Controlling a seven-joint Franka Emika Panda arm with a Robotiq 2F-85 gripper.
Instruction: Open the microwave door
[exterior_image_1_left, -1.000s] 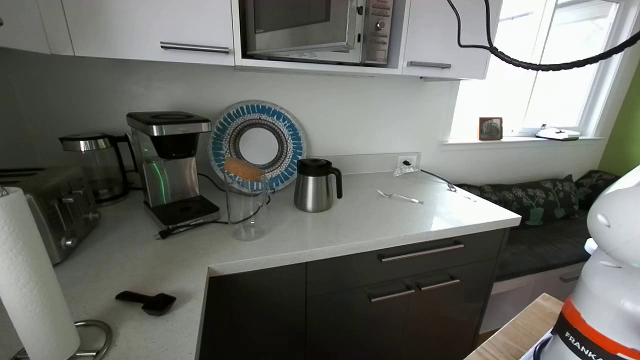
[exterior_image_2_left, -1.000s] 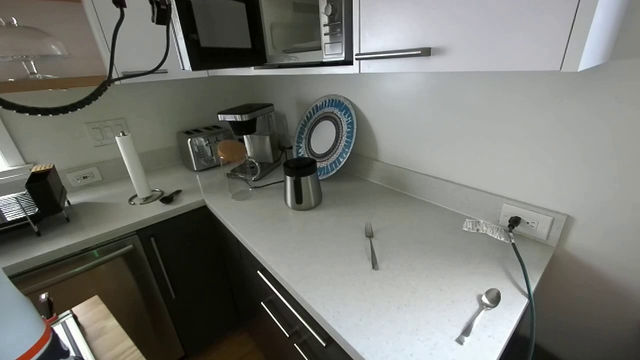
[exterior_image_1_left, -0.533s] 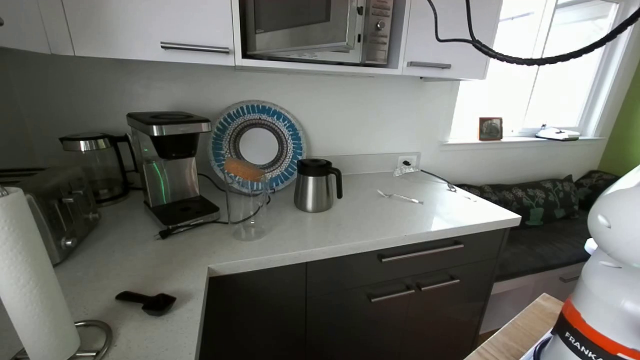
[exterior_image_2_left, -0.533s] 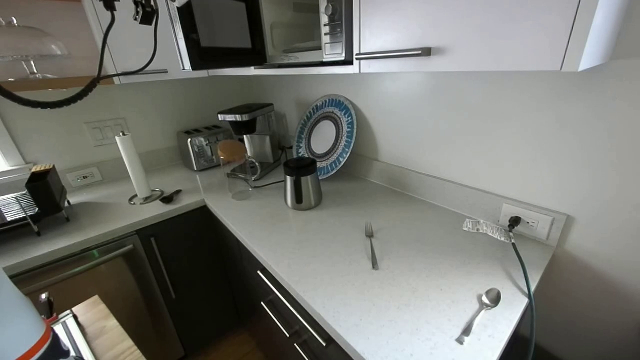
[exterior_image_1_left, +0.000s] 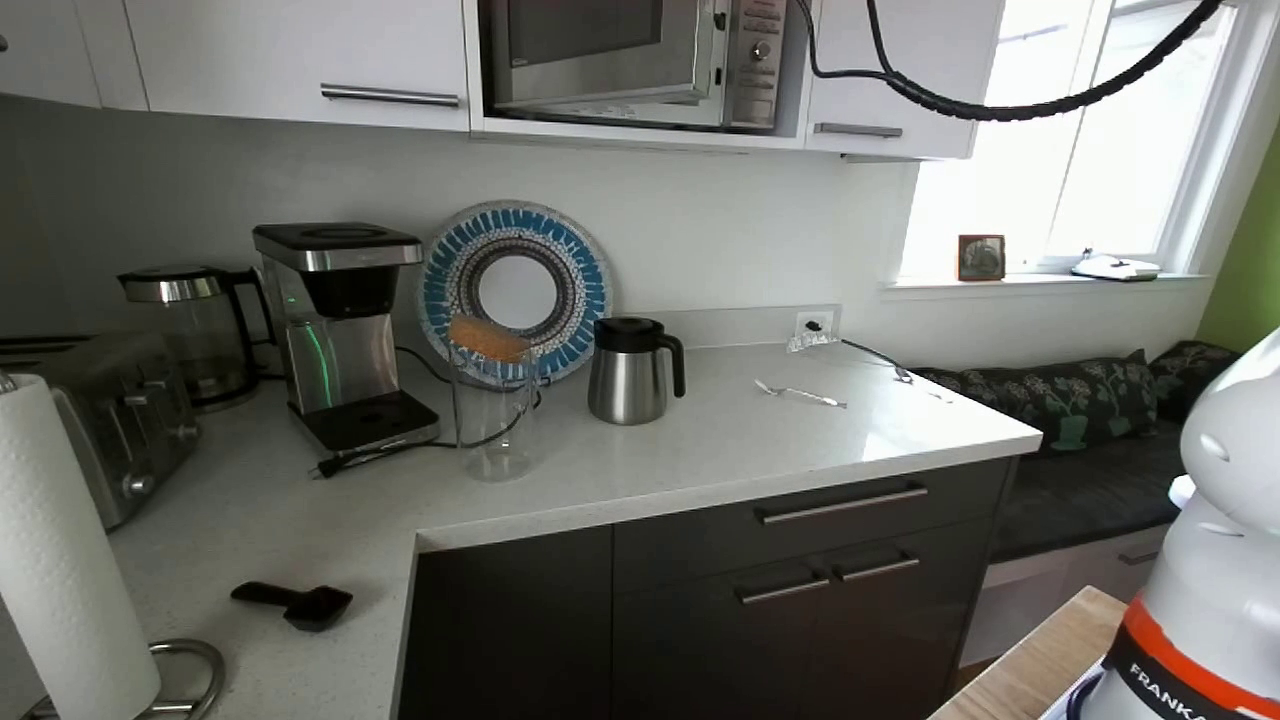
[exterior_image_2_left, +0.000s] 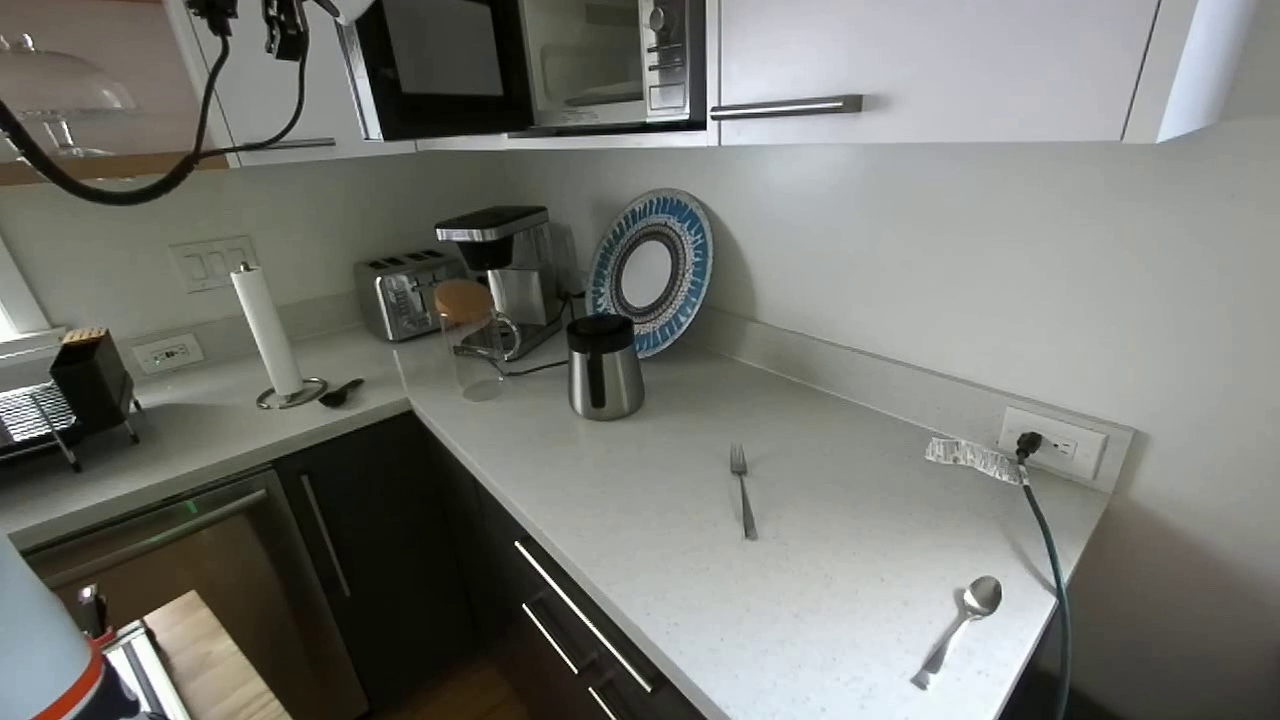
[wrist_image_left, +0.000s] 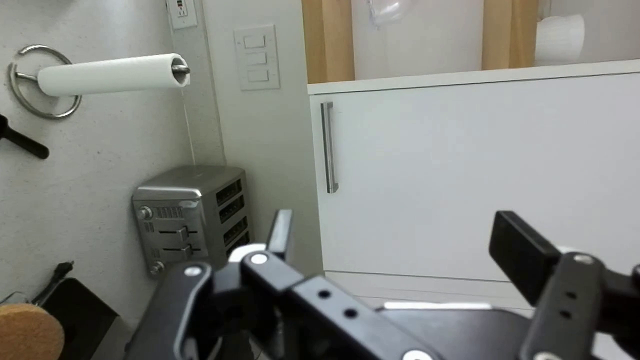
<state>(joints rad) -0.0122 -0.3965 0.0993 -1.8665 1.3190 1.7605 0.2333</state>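
Observation:
The microwave door (exterior_image_1_left: 585, 45), dark glass in a silver steel frame, stands ajar to the left of the control panel (exterior_image_1_left: 757, 60). In an exterior view it shows swung out (exterior_image_2_left: 445, 60), with the lit interior (exterior_image_2_left: 585, 60) visible to its right. The tops of the door and microwave are cut off. My gripper (wrist_image_left: 392, 220) is open in the wrist view, with nothing between its fingers. It faces a white cabinet door with a bar handle (wrist_image_left: 328, 147). The fingers show at the top edge of one exterior view; the microwave door does not show in the wrist view.
A black arm cable (exterior_image_1_left: 1010, 110) hangs near the upper cabinets. Below stand a coffee maker (exterior_image_1_left: 345, 330), a leaning round plate (exterior_image_1_left: 585, 285), a steel carafe (exterior_image_1_left: 628, 375) and a cork-topped glass jar (exterior_image_2_left: 465, 302). A toaster (wrist_image_left: 180, 220) and paper towel roll (wrist_image_left: 107, 75) are left in the wrist view.
The hanging cable has moved left and slightly up in both exterior views. A white piece of the arm has come in at the top beside the microwave door. The door has not moved.

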